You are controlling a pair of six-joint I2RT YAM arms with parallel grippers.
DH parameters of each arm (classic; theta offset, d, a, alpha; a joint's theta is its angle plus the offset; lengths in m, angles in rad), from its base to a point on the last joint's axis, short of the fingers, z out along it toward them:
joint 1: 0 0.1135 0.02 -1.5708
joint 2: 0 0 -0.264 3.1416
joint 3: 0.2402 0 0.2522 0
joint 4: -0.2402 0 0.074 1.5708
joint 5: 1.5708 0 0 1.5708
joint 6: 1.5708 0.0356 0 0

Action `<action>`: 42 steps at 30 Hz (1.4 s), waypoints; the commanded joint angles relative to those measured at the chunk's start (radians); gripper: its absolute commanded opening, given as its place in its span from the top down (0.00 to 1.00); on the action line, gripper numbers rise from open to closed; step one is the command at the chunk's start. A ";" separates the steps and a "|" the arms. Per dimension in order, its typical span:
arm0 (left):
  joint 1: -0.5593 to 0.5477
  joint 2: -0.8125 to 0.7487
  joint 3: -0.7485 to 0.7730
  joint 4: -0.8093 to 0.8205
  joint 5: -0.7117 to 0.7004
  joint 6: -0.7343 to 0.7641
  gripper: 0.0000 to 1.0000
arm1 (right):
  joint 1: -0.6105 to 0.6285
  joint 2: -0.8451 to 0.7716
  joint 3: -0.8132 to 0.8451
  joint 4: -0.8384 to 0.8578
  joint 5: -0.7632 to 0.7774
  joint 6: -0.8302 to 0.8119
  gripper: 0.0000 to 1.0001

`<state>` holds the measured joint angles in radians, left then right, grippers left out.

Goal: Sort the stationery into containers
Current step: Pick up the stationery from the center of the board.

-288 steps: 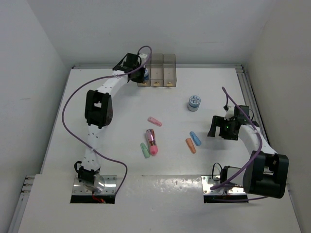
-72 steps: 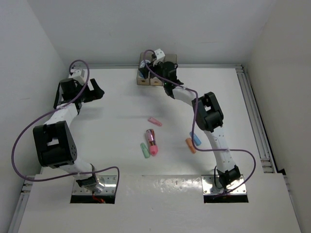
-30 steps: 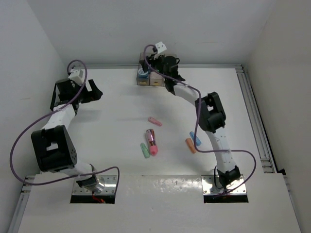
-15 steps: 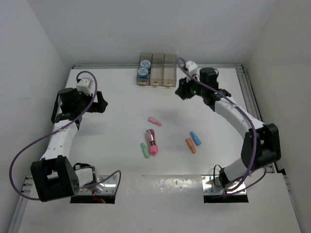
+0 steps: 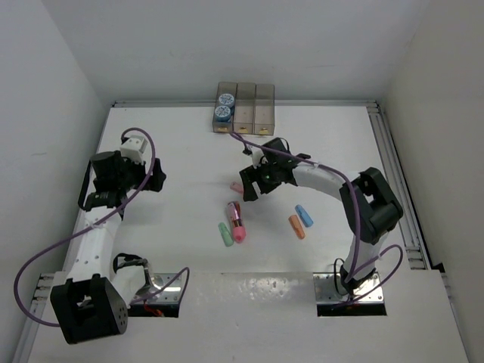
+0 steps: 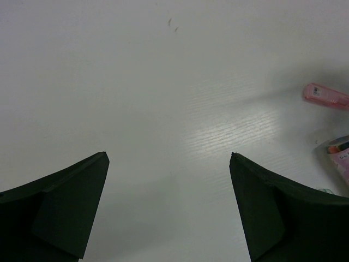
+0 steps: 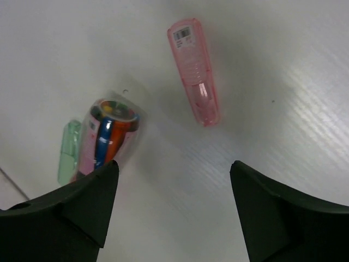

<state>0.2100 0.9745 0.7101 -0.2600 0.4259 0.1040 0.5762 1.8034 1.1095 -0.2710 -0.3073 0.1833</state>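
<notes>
2 cylinders (image 5: 222,113) in bin (image 5: 223,129), R end effector (image 7: 172,180) spread

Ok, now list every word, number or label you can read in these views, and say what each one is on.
No text here can be read.
The pink capsule: a white barcode sticker at one end, print too small to read.
The clear tube of coloured pieces: faint print on its side in the left wrist view, blurred.
The bins: a yellowish mark on each near end, too small to read.
</notes>
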 commanded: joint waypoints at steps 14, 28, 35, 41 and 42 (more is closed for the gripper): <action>0.005 0.021 -0.018 0.031 -0.078 -0.067 0.00 | 0.247 -0.081 -0.048 -0.071 0.256 0.369 0.16; 0.008 0.050 -0.018 0.074 -0.050 -0.093 0.00 | 0.309 -0.003 -0.086 0.058 0.393 0.320 0.36; 0.006 0.075 -0.012 0.085 -0.053 -0.092 0.00 | 0.281 0.019 -0.114 0.145 0.398 0.266 0.65; 0.006 0.116 0.021 0.082 -0.047 -0.092 0.00 | 0.173 -0.015 -0.129 0.156 0.166 0.170 0.96; 0.006 0.119 0.026 0.082 -0.047 -0.092 0.00 | 0.157 -0.027 -0.105 0.144 0.125 0.163 0.99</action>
<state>0.2111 1.0843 0.6949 -0.2146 0.3607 0.0174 0.7822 1.8172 0.9890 -0.1322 -0.0692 0.4103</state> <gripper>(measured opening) 0.997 0.429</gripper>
